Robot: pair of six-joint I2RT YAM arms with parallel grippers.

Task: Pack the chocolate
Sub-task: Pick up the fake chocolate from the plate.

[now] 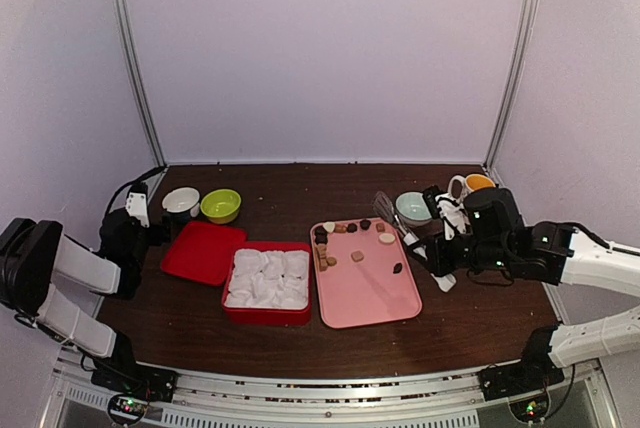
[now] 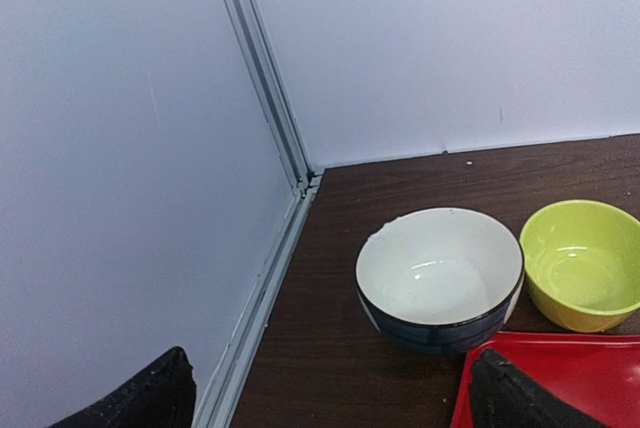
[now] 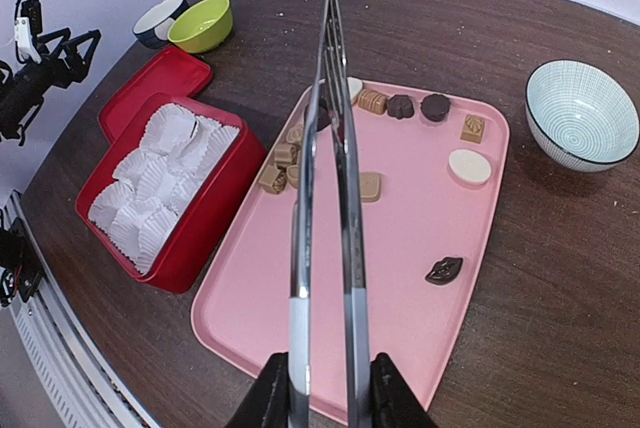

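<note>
Chocolate [image 3: 371, 186]: small light brown, dark and cream pieces, all lying on the pink tray [image 3: 330, 298]. A row runs along its far edge, a cluster sits at its far-left edge, and a few singles are spread over its middle, among them a cream oval and a dark lip-shaped piece.
Tray: flat on the dark wooden surface [image 1: 300, 183].
Box [image 3: 205, 228]: red, right against the tray's left edge; whether the two touch cannot be told. It is filled with white paper cups [image 3: 160, 173].
Lid [image 3: 160, 83]: red, flat, left of the tray, at the box's far-left corner.
Tongs [image 3: 330, 148]: long, pale metal, reaching from the tray's right side toward its far edge, arms close together. Whether the tips touch a piece cannot be told.
Right gripper [image 3: 325, 393]: just right of the tray, jaws clenched on the tongs' handle end.
Left gripper [image 2: 330, 403]: well left of the tray, past the lid, jaws released and spread wide.
White bowl [image 2: 440, 278]: dark outside, far left of the tray, beyond the lid.
Green bowl [image 2: 582, 263]: just beside the white bowl, on the side nearer the tray.
Blue bowl [image 3: 581, 113]: pale, patterned, off the tray's far-right corner.
Mug [image 1: 475, 184]: orange inside, white handle, right of the tray, beyond the blue bowl.
</note>
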